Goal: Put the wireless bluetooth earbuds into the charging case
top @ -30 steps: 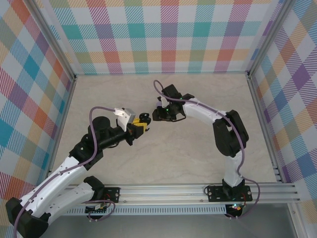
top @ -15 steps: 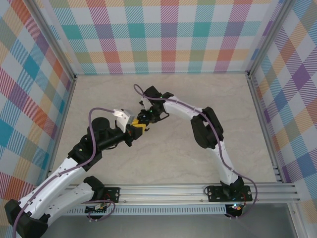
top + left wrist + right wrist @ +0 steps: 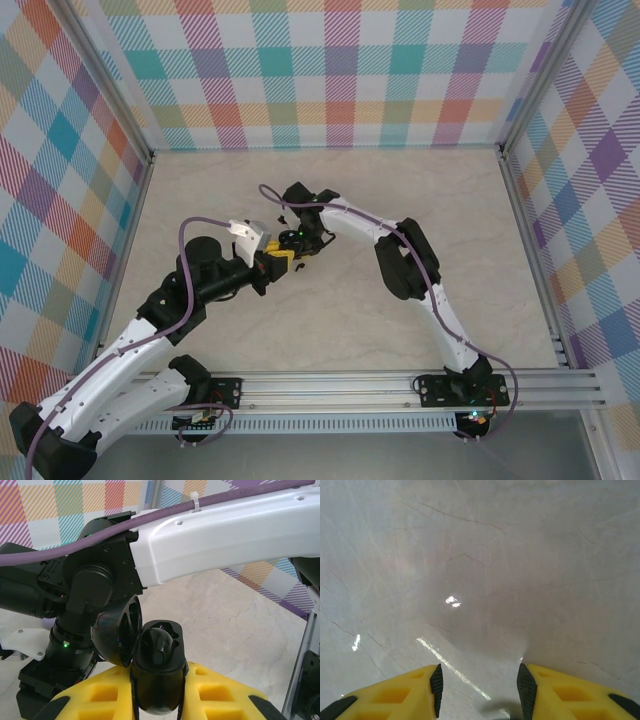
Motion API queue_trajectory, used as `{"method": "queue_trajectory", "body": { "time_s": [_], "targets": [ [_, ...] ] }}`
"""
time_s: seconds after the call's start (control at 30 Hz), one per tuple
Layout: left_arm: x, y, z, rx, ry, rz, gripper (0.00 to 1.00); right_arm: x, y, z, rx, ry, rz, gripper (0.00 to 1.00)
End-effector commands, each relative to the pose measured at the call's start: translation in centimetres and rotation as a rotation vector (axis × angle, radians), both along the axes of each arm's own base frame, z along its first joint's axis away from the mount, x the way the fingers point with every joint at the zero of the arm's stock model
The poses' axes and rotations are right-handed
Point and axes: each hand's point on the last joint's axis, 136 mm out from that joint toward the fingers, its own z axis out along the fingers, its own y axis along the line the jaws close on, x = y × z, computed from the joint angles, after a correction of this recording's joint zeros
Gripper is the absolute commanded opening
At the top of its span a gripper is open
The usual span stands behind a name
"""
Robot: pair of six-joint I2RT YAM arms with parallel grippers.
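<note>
Pinches black charging case [image 3: 157,655], lid open, in left gripper [image 3: 159,696] near centre of marble table [image 3: 500,250], holds right gripper [image 3: 479,690] spread and empty just beside.

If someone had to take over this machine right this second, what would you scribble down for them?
Left gripper: shut on a black charging case, whose lid is swung open.
Right gripper: open, with nothing between its fingers, a small black earbud on the table by its fingertips, close by the case.
Earbuds: I can make one out on the table, and I cannot tell whether one already sits in the case.
Done: case picked up and opened.
Left: check the case, then seat the missing earbuds.
</note>
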Motion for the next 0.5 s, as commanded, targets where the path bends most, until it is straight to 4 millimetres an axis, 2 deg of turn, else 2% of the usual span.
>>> {"method": "queue_trajectory", "body": {
  "time_s": [0.0, 0.2, 0.47],
  "targets": [
    [-0.3, -0.2, 0.9, -0.018, -0.009, -0.007, 0.19, -1.5, -2.1, -0.3, -0.100, -0.002, 0.041, 0.47],
    [-0.2, -0.2, 0.7, -0.017, -0.003, -0.005, 0.19, -2.3, -3.4, -0.6, -0.170, -0.018, 0.039, 0.46],
    [-0.2, -0.2, 0.7, -0.017, -0.001, -0.007, 0.19, -3.0, -4.0, 0.3, -0.172, -0.032, 0.023, 0.49]
  ]
}}
